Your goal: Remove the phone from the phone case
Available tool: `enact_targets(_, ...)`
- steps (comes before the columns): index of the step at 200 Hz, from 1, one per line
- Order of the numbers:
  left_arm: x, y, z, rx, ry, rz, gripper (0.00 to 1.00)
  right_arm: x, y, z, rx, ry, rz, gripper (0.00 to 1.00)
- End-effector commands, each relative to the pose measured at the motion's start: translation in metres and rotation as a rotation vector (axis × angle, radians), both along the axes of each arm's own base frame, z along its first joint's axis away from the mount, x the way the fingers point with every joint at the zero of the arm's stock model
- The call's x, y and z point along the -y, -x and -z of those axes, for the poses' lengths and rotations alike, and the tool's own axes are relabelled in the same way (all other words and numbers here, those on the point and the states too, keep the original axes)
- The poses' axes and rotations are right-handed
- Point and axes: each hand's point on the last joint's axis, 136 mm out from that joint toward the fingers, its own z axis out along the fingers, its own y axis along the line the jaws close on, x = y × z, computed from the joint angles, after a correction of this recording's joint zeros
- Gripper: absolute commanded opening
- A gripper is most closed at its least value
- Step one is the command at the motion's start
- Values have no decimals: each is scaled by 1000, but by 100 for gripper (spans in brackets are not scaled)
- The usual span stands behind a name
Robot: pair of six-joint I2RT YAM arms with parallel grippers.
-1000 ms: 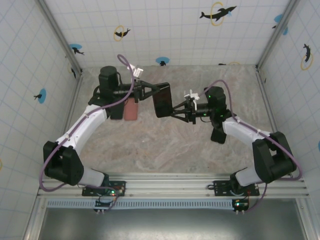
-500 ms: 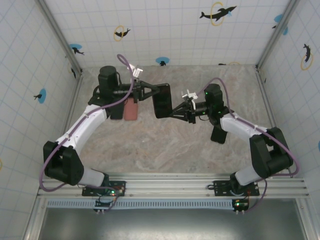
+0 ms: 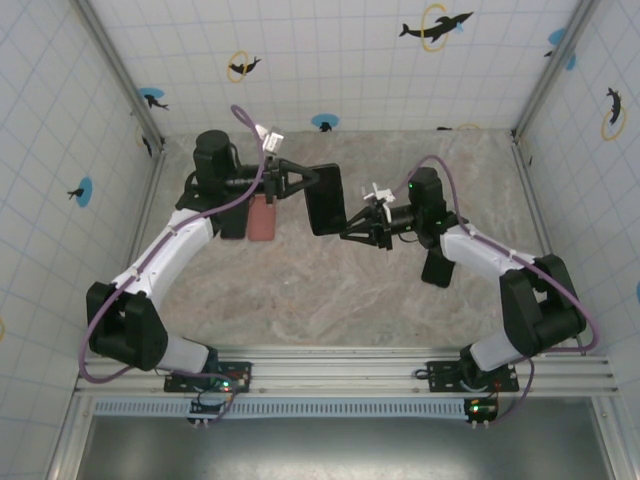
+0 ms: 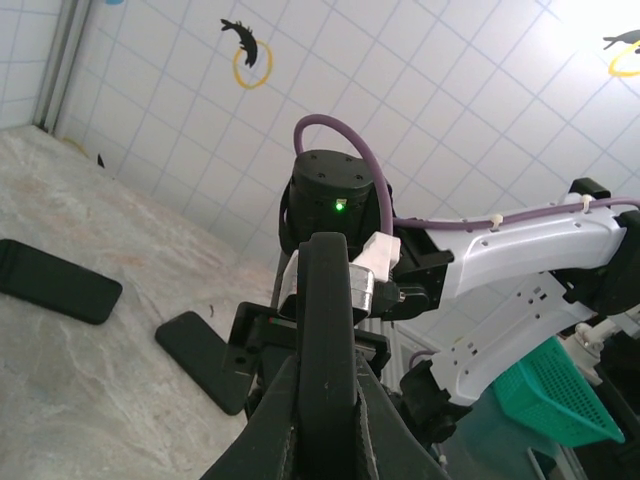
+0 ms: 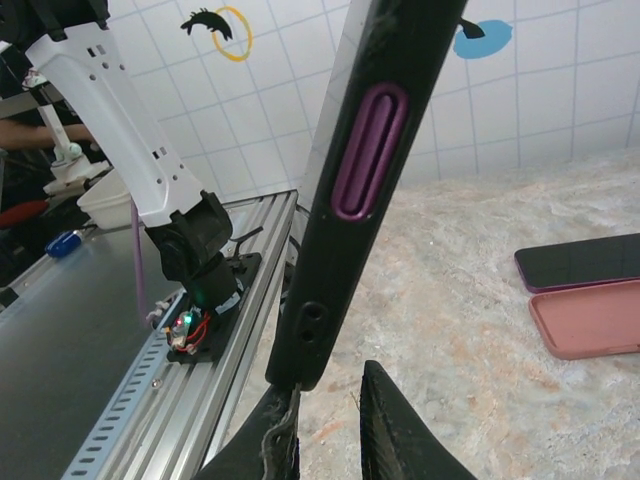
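Observation:
A black phone case (image 3: 323, 198) with the phone in it hangs upright above the table. My left gripper (image 3: 305, 184) is shut on its upper left edge. In the left wrist view the case's thin edge (image 4: 328, 320) runs up between that gripper's (image 4: 328, 400) closed fingers. My right gripper (image 3: 347, 230) reaches the case's lower right corner. In the right wrist view the case's side (image 5: 350, 230), with a purple button (image 5: 366, 150), ends on the tip of the left finger (image 5: 282, 400). The other finger (image 5: 385, 410) stands apart, so the right gripper (image 5: 330, 385) is narrowly open.
A pink case (image 3: 261, 218) and a dark phone (image 3: 233, 222) lie under the left arm; they also appear as the pink case (image 5: 590, 318) and phone (image 5: 585, 262). Another black slab (image 3: 437, 268) lies under the right forearm. Tiled walls surround the table.
The right arm has shifted a little to the left, its gripper still at the case's lower corner, with its jaws narrower than before. The left gripper and the case have barely moved.

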Motion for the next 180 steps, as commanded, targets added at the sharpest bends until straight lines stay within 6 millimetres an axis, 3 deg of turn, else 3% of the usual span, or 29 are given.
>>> enact_targets(1, -1, 7, -17, 55, 28, 39, 0, -3, 2, -22, 69, -35, -24, 20)
enact_targets(118, 0, 0, -9, 52, 7, 12, 0, 0, 16, -26, 89, -51, -50, 28)
enact_targets(180, 0, 2, -14, 37, 17, 27, 0, -3, 9, -17, 75, -8, -49, 16)
